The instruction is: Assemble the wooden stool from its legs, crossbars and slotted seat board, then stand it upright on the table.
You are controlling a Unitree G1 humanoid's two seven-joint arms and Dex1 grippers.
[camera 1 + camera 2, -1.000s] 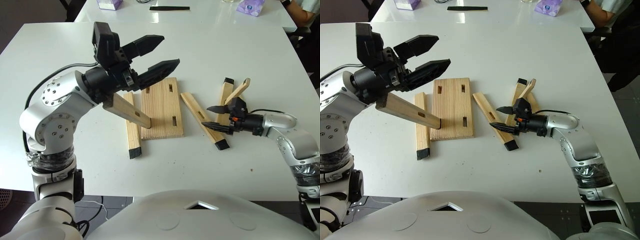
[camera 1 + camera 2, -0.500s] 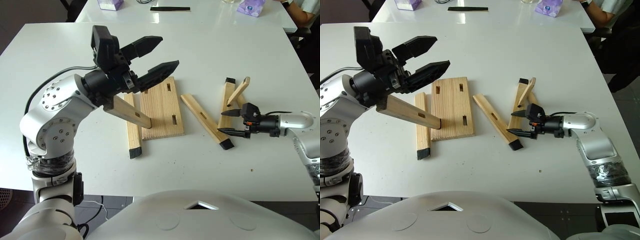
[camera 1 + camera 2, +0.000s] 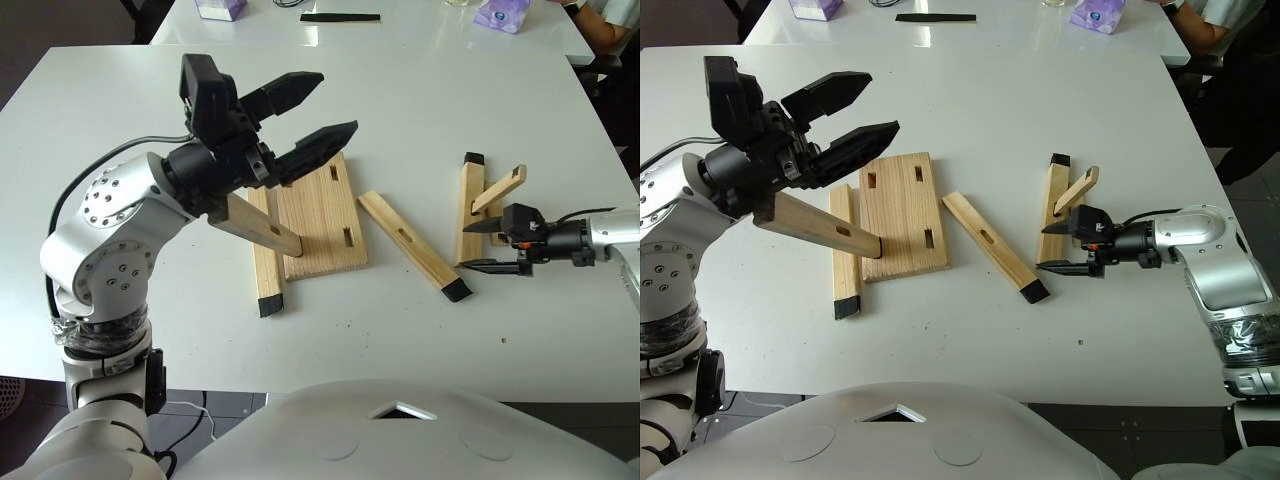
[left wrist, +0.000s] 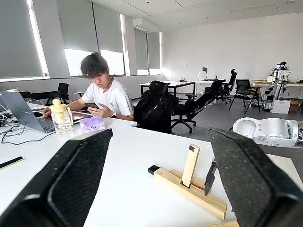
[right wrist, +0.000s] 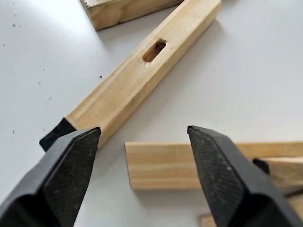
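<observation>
Since the leg right of the seat board looks light, stiff and smooth (likely slippery), grasp mid-shaft; right gripper and left gripper have jaws spread.

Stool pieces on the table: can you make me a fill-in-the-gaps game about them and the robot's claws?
1. The left end effector is raised off the white table, near the seat board, with its fingers ____.
2. The leg lying between the seat board and the right end effector has a ____ tip.
3. The right end effector is open and holds ____.

Missing words: open; black; nothing.
</observation>
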